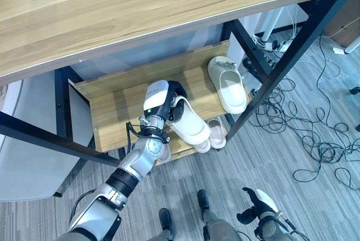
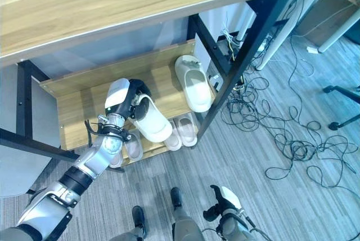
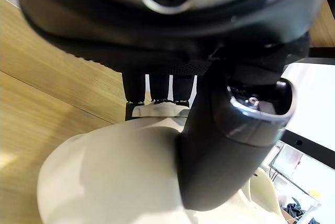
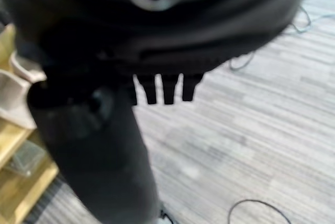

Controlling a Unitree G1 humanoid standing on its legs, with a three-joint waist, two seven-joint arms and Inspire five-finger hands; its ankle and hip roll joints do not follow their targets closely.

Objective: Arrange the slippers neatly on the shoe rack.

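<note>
While left hand [image 1: 163, 101] grips the smooth cream foam slipper [image 1: 190, 124] at frame centre above the wood-grain middle shelf [image 1: 112, 111] | matching slipper [image 1: 228, 85] lies flat upper right on that shelf | right hand [image 1: 257, 204] lower right, fingers relaxed, empty, over grey striped floor [image 1: 315, 196]

Cream slippers [image 1: 190, 123]; light wood-grain shoe rack [image 1: 112, 111], black frame; grey striped floor [image 1: 292, 207].

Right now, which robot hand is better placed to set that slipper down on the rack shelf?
Left. The left robot hand already grips the cream slipper over the middle shelf, beside the other slipper. The right robot hand hangs low over the floor.
</note>
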